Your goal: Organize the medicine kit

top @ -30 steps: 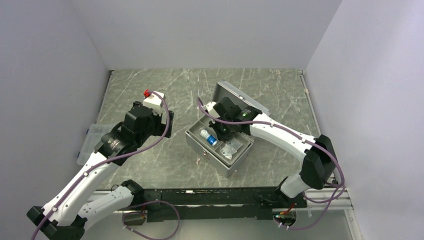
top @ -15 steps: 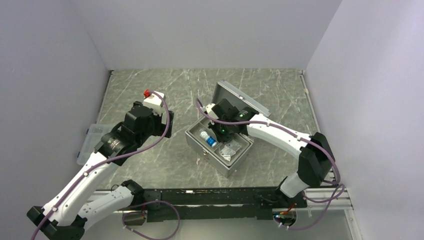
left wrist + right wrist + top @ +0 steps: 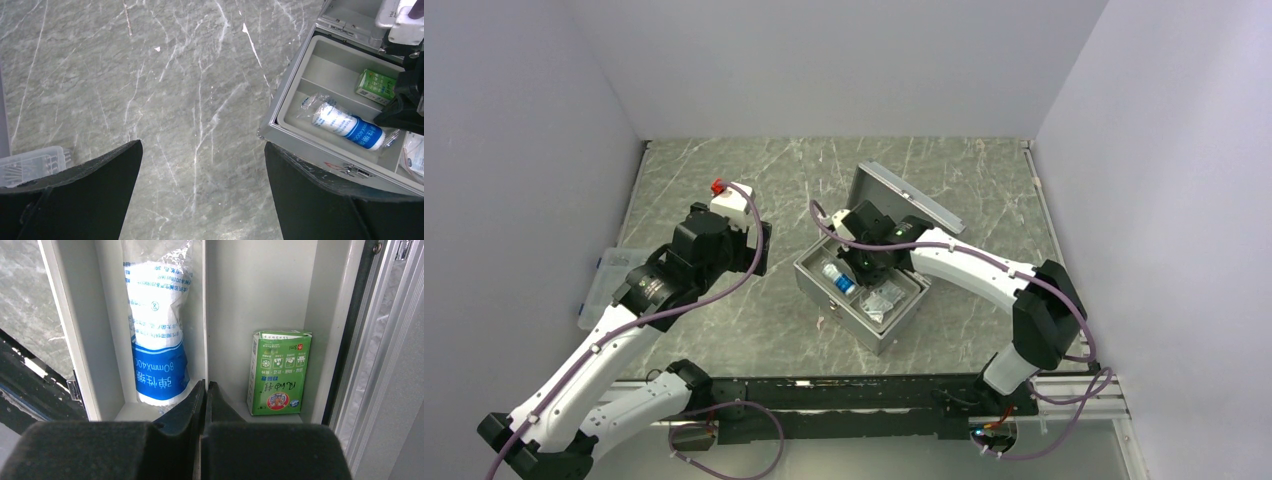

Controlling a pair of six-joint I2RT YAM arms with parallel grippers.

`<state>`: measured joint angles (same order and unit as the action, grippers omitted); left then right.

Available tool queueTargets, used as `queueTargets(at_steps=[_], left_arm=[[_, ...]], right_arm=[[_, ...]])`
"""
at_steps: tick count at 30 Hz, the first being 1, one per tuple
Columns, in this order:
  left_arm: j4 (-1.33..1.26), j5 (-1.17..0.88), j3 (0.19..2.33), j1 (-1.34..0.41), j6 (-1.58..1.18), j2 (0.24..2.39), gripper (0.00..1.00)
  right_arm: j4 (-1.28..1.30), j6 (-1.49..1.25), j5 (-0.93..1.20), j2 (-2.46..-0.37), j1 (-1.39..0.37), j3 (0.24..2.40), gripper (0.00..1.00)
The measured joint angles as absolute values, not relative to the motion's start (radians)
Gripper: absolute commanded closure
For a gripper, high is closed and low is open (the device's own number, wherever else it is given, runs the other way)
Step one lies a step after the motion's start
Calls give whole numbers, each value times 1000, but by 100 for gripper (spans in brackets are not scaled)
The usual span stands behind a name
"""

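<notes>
1. Medicine kit (image 3: 822,288) first: you find it right of centre on the marble table (image 3: 724,320), turned at an angle. Its lid (image 3: 904,200) is raised at the far side and its grey tray is exposed.
2. Your right gripper (image 3: 205,386) reaches down into that tray with its jaws pressed together and nothing between them. The tips sit just over the divider (image 3: 205,315) that separates two compartments.
3. On one side of that divider you see a bandage roll (image 3: 157,340), white with a blue band, sealed in clear wrap. It lies lengthwise in its compartment.
4. On the other side a small green box (image 3: 277,372) lies just beside the compartment's outer wall, apart from the roll.
5. From the left wrist view you see the roll and the box in neighbouring compartments. Clear packets (image 3: 414,155) fill another compartment at that picture's right edge, behind the front latch (image 3: 356,170).
6. Your left gripper (image 3: 202,147) hangs over bare table to the left of the kit, with its jaws spread wide and holding nothing. In the overhead view it stands apart from the kit.
7. A clear plastic box (image 3: 604,285) lies at the table's left edge, partly under your left arm and well apart from the kit.
</notes>
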<state>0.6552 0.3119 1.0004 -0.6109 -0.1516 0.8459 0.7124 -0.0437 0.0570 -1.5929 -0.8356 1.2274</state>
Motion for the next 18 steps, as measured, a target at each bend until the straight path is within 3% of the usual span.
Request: queueTargets(at_steps=[18], left_arm=[[655, 312, 1000, -611, -152, 845, 1]], right_arm=[[693, -68, -81, -1599, -862, 1224, 100]])
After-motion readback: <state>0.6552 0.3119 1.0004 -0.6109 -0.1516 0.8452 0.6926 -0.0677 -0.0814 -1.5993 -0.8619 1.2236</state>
